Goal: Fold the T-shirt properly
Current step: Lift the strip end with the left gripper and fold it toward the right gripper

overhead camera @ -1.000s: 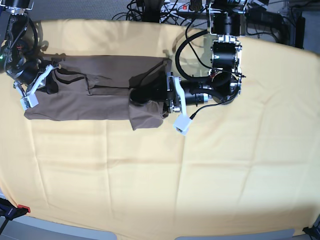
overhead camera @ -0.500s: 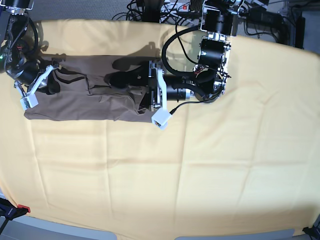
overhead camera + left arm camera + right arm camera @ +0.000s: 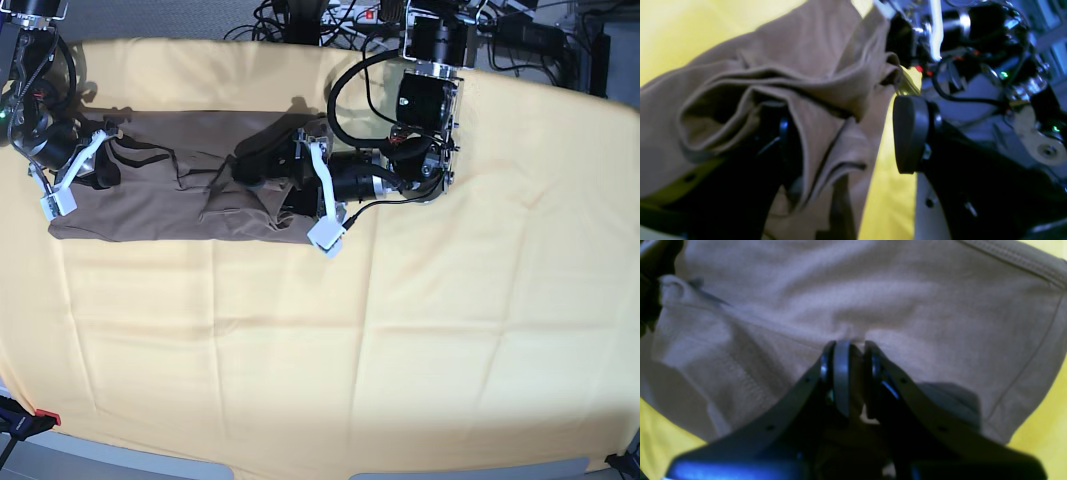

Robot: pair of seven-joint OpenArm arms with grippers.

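Bunching T-shirt (around left gripper)

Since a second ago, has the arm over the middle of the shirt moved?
Yes. In the base view the left gripper has travelled toward the picture's left along the T-shirt, away from the yellow cloth's bare right side.

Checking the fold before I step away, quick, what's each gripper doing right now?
Left gripper: open, jaws spread around a fold of the T-shirt, not clamping it.
Right gripper: jaws nearly together, empty above the T-shirt fabric.
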